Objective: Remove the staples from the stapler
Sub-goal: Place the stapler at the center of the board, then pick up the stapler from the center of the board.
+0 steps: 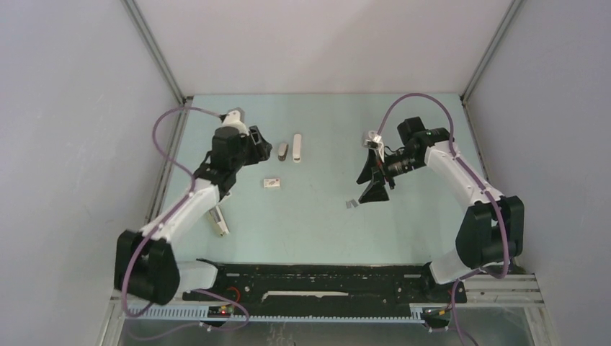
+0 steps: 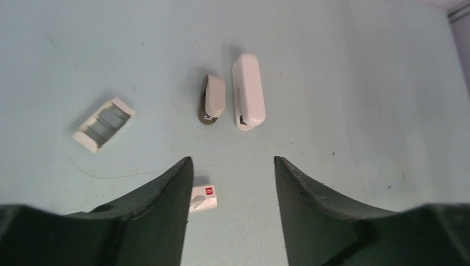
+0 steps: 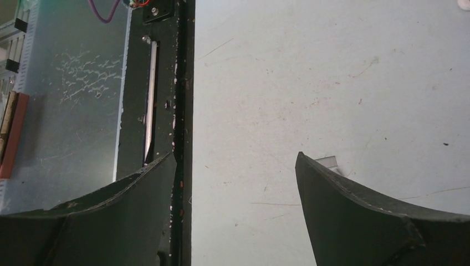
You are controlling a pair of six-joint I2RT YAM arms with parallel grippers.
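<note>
Well, we look to be close to the finish: a short grey strip of staples [image 1: 351, 205] lies loose on the table [image 1: 324, 238], well apart from the stapler [image 2: 214, 100] and just beside the right gripper [image 3: 235, 155], so we judge the unloading itself as done. What we cannot tell is whether any staples are left inside. The stapler lies toward the far middle of the table, grey-beige with a bit of metal showing at its near end, and its channel is hidden from us. Our left gripper [image 2: 233, 160] hangs just short of it, jaws parted a fair way with nothing between them. The right one is spread wide and empty too, only bare table between its fingers. What is left, as we read it, includes closing the left gripper once more. Now the count: two staplers side by side, ours and a slim white stapler [image 2: 248, 91] just to its right, near but not touching; one small printed box [image 2: 203, 198] close by the left finger; one white slotted piece [image 2: 102, 124] off to the left; one staple strip, too small to say whether it is a single piece; and one pale long object [image 1: 218, 220] beside the left arm in the overhead view, which we cannot identify.
</note>
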